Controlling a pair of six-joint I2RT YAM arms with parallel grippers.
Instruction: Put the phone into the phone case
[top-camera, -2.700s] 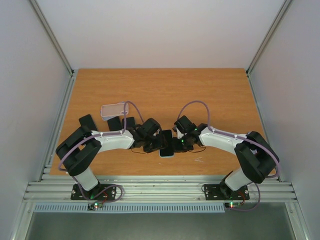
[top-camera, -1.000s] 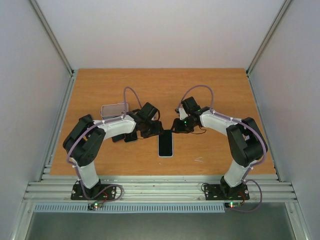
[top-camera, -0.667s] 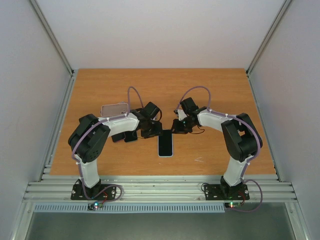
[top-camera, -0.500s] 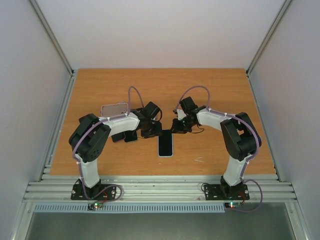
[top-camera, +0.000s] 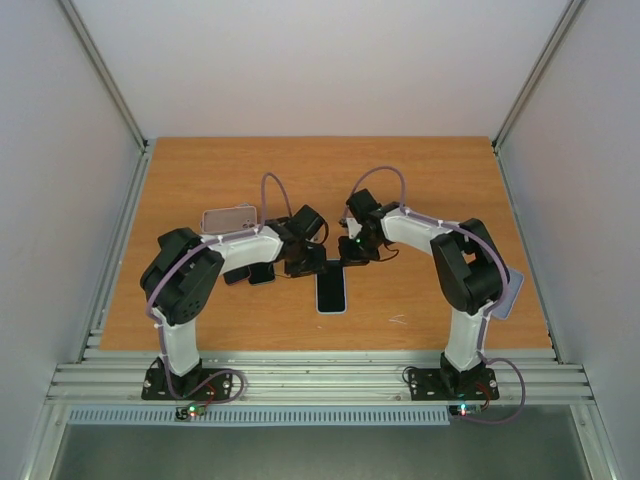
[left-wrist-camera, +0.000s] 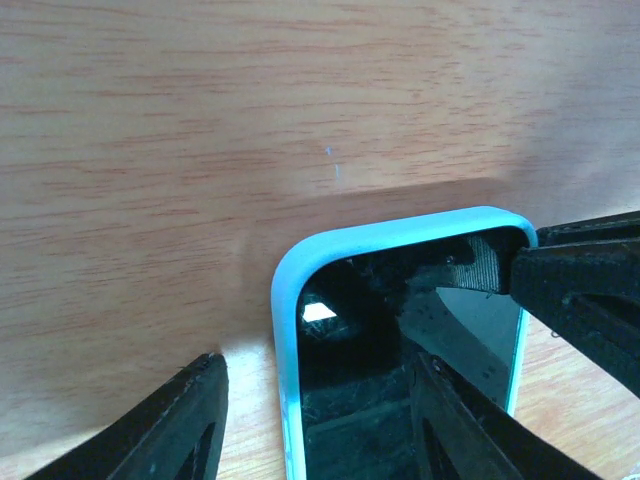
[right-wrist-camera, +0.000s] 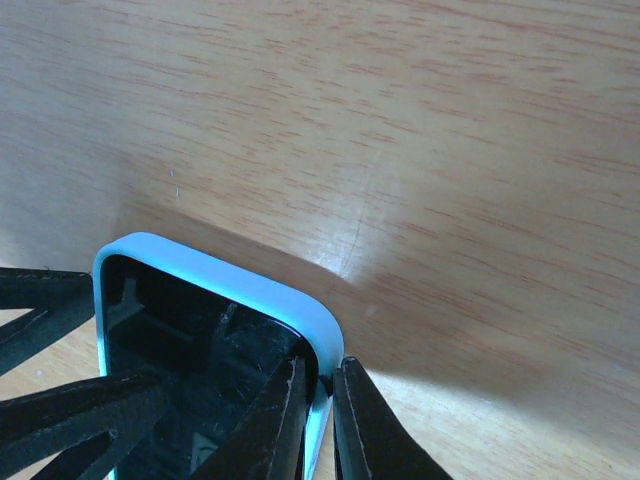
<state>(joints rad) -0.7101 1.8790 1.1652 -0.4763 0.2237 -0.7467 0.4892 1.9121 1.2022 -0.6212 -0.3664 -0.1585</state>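
Movement is seen mostly in the arms, not in the phone (top-camera: 332, 292). A few seconds earlier both jaws were placed over the middle of the phone. Now they are drawn back to its far end, and the right arm (top-camera: 460, 265) is folded less tightly. The phone is found at the same place on the desk (top-camera: 430, 180), flat, screen up, between the two arms. The light-blue case (left-wrist-camera: 285, 300) is already seen around it. In the last second the right jaws have been narrowed. It is judged that the main step is done and only the far corners are being pressed or checked.

In the right wrist view the right jaws are seen almost closed, with the rim of the case at its far corner pinched between the two fingers (right-wrist-camera: 272, 425). This grip cannot be made out from the top view, where the corner is hidden under the black wrists. In the left wrist view the left jaws are shown about half wide and holding nothing. One finger (left-wrist-camera: 170, 420) is beside the case over the bare desk, and the other is over the dark screen. Whether the screen is touched cannot be told. Only in the top view are other things shown: a pale cover (top-camera: 229, 217) and a dark flat thing (top-camera: 262, 274) near the left arm (top-camera: 235, 250), both apart from the phone.
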